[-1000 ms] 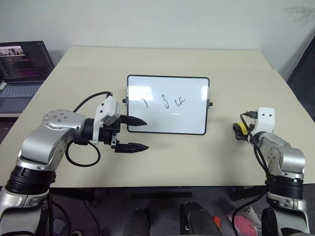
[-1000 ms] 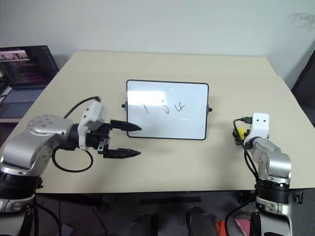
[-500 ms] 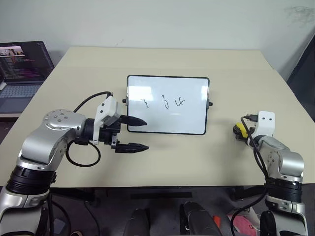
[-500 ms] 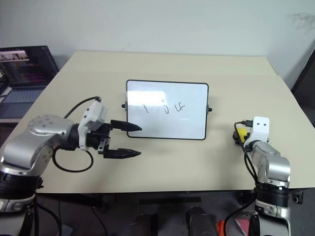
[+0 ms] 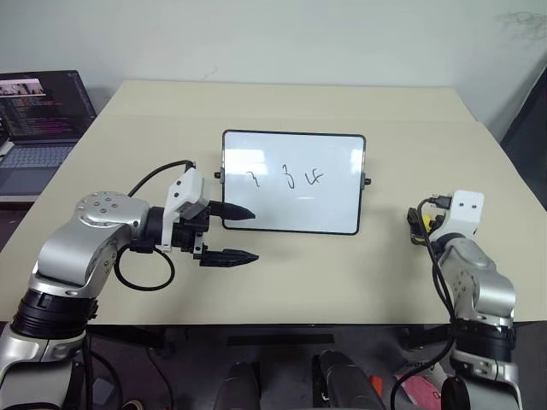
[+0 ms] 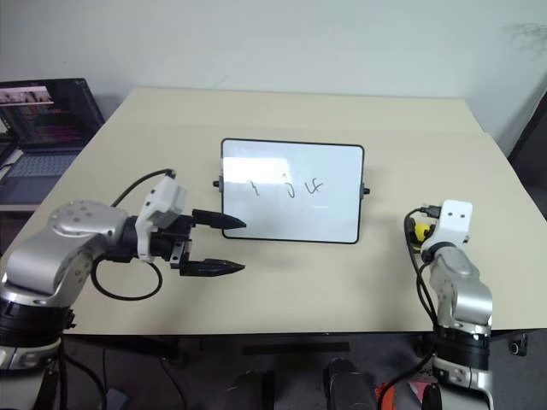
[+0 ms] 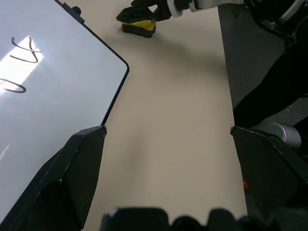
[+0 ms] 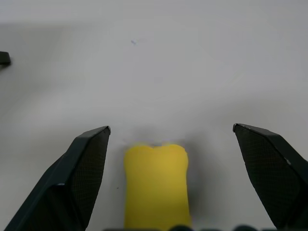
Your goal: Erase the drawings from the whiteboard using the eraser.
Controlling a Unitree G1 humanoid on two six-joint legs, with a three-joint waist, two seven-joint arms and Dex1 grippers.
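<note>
Beige table (image 5: 308, 282): whiteboard (image 5: 295, 209) drawings (image 5: 287, 178) untouched; right gripper (image 8: 171, 144) agape around eraser (image 8: 156, 185) (ungrasped); left gripper (image 5: 242, 233) spread, empty.

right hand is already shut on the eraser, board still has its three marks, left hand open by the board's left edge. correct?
Not quite: the right hand is open, not shut. In the right wrist view its fingers stand wide apart with the yellow eraser lying between them, gaps on both sides. The rest holds: the whiteboard carries its three drawings, and the left hand is open by its left edge.
</note>
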